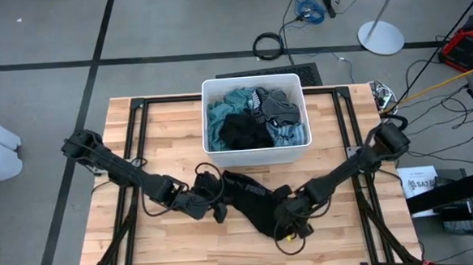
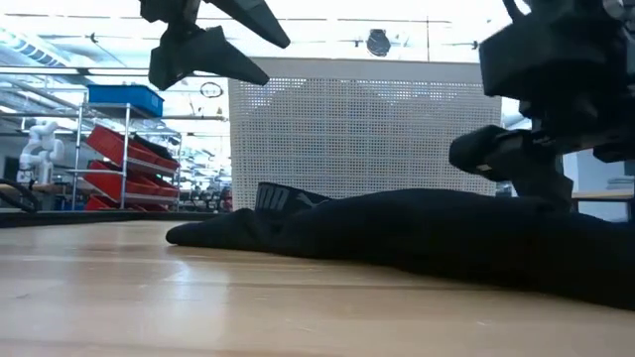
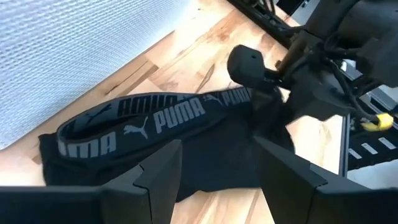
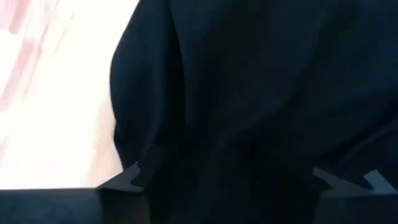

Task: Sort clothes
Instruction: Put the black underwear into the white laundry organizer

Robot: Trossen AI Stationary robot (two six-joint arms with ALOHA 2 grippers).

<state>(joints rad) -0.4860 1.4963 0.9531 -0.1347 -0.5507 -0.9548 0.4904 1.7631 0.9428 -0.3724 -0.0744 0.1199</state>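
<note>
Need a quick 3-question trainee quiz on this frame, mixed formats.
1. True or false: the black garment lies inside the bin.
2. What word is printed along its waistband?
3. Which claw is right over the garment's end? A) left claw B) right claw

Key: 1 false, it lies on the table in front of the bin; 2 PUMA; 3 B.

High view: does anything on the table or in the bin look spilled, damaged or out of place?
Nothing stands out. The black garment lies crumpled on the table between both grippers, and the other clothes sit heaped inside the white bin.
</note>
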